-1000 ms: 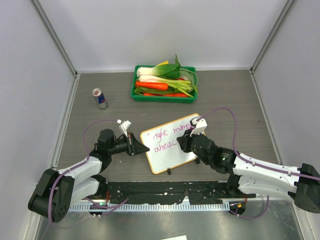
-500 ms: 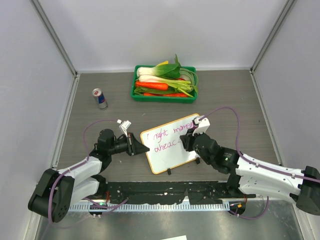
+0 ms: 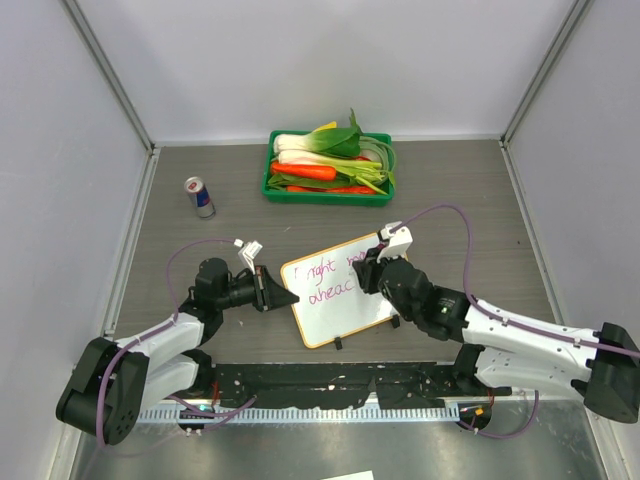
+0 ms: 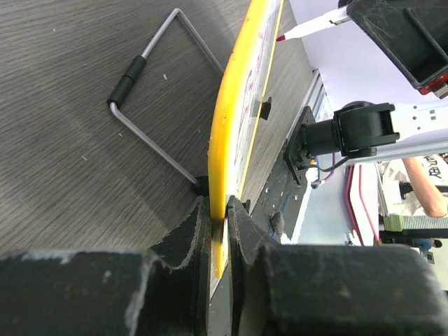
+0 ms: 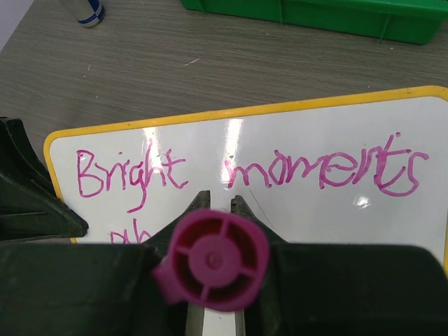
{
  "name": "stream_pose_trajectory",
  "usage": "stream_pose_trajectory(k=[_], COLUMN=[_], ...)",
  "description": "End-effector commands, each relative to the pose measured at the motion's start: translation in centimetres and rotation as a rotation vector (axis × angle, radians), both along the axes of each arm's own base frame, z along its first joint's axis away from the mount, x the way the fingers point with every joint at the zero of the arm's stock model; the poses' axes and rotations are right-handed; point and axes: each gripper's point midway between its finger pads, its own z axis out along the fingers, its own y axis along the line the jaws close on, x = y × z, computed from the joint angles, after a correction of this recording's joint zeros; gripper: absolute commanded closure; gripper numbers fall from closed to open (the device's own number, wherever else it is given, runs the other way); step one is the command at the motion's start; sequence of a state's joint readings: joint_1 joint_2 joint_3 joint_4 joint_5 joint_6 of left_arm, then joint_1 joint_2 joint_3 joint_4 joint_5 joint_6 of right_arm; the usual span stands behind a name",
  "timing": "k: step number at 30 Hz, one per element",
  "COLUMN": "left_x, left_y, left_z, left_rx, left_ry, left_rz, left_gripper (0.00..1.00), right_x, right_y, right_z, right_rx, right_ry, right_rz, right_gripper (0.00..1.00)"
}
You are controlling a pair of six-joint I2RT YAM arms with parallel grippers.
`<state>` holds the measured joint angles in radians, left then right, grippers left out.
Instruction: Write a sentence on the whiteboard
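1. Both pairs of jaws are clamped. The left gripper (image 4: 218, 210) pinches the yellow-rimmed left edge of the whiteboard (image 3: 345, 312), and the right gripper (image 5: 215, 203) is pressed tight around a magenta marker (image 5: 212, 260).
2. The whiteboard sits mid-table between the two arms, propped on a wire stand (image 4: 150, 91), with its writing face turned toward the right arm.
3. The sentence (image 5: 238, 171) reads "Bright moments" on its upper line. A lower line is begun under "Bright", and from above it looks like "aheac", so the last letter is probably unfinished.
4. The board face lies straight ahead of the right jaws, and the marker's long axis points into it. In the left wrist view the tip sits at or just off the surface; I cannot tell whether it touches.
5. The writing runs along the board's long axis, so the next stroke likely falls at the right end of the lower line. The right arm is placed to make it, and the left arm only steadies the board.
6. A green vegetable tray (image 3: 325, 197) and a drink can (image 3: 199, 197) stand well apart, toward the far side.
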<state>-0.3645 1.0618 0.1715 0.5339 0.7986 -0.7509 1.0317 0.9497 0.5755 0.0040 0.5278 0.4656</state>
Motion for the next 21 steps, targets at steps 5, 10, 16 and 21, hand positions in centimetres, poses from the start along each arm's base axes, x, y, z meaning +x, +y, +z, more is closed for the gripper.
stream_pose_trajectory(k=[5,10,16,21], left_x=[0.4,0.4,0.4,0.4], left_y=[0.1,0.1,0.1,0.1], left_z=[0.1,0.1,0.1,0.1], left_rx=[0.013,0.012,0.013,0.013], left_ry=[-0.043,-0.045,-0.043,-0.042], left_rz=[0.005,0.005,0.005,0.003], left_gripper=[1.00,1.00,1.00,1.00], right_x=[2.0,2.0,1.4,0.8], right_y=[0.5,0.4,0.3,-0.1], right_z=[2.7,1.8,0.3,-0.9], right_rx=[0.071,0.072,0.058,0.043], right_ry=[-0.060,-0.039,-0.004,0.025], right_rz=[-0.051,-0.050,-0.027,-0.018], right_gripper=[0.99,0.99,0.99,0.99])
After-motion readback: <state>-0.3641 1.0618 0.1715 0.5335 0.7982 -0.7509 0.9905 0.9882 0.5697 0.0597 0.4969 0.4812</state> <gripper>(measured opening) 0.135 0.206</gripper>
